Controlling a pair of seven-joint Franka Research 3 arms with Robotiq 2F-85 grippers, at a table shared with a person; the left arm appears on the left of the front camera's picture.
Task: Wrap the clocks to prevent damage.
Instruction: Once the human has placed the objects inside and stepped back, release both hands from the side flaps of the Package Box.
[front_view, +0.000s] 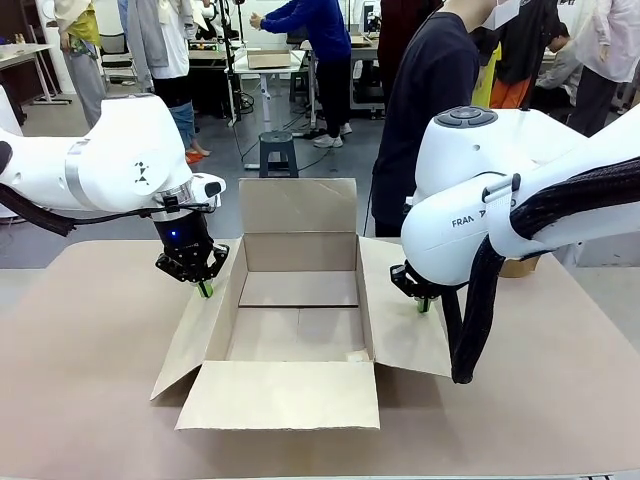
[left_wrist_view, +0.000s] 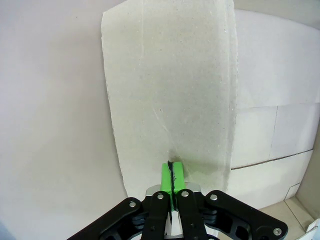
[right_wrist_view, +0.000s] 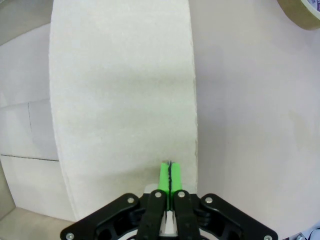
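1. Front flap (front_view: 285, 395): nearest part of the cardboard box (front_view: 300, 252). It juts outward from the box's front wall, raised above the bench (front_view: 80, 380).
2. Box: it stands open at mid-bench, with all four flaps spread and the inner floor bare. The pictures do not show where the clocks are.
3. Left flap (front_view: 200, 325): it slopes outward from the box's left wall. The left pincer (front_view: 205, 289) points down at its upper part. In the left wrist view, the left pincer (left_wrist_view: 172, 172) has its green pads pressed together with nothing between them, and its tips rest against the flap (left_wrist_view: 170, 90).
4. Right flap (front_view: 405, 320): it slopes outward from the box's right wall. The right pincer (front_view: 424, 306) is also closed and empty. In the right wrist view, its tips (right_wrist_view: 170, 175) meet the flap (right_wrist_view: 122, 90) near the outer edge.
5. Rear flap (front_view: 298, 205): it stands upright behind the box.
6. Tape roll (right_wrist_view: 302, 12): it lies on the bench to the right of the box, beyond the right flap.
7. Person (front_view: 425, 100): standing at the far side of the box.
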